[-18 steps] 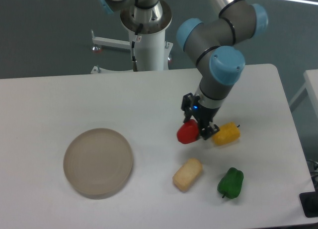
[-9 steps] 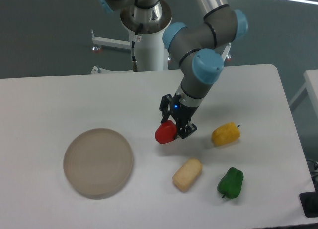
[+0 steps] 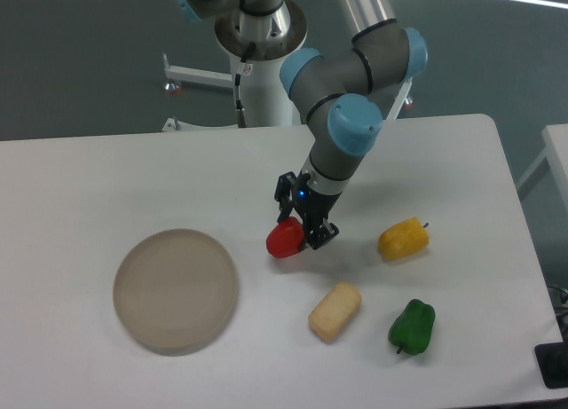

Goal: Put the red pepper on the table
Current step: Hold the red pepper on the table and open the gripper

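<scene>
The red pepper (image 3: 284, 239) is small and glossy and sits low over the white table (image 3: 106, 178), near its middle, just right of the round beige plate. My gripper (image 3: 300, 232) is shut on the red pepper, its black fingers clamped on the pepper's right side. I cannot tell whether the pepper touches the tabletop.
A round beige plate (image 3: 175, 290) lies at the front left. A yellow pepper (image 3: 403, 239) lies to the right of the gripper. A pale bread roll (image 3: 335, 311) and a green pepper (image 3: 412, 326) lie toward the front right.
My gripper has carried the red pepper leftward, away from the yellow pepper and toward the plate. The other objects have not moved.
</scene>
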Available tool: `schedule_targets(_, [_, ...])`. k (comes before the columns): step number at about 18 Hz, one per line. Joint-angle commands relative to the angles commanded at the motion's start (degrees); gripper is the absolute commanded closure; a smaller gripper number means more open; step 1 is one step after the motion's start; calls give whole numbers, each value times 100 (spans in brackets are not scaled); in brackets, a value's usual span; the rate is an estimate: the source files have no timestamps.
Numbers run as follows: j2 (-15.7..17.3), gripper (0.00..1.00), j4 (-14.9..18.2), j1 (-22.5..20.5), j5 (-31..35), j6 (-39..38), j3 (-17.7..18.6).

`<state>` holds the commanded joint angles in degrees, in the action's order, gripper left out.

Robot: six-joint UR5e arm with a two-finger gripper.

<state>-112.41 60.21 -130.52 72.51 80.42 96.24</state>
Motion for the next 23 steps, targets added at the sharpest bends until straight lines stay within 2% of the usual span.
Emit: schedule_targets(23, [-88, 59, -62, 0, 26, 18, 114])
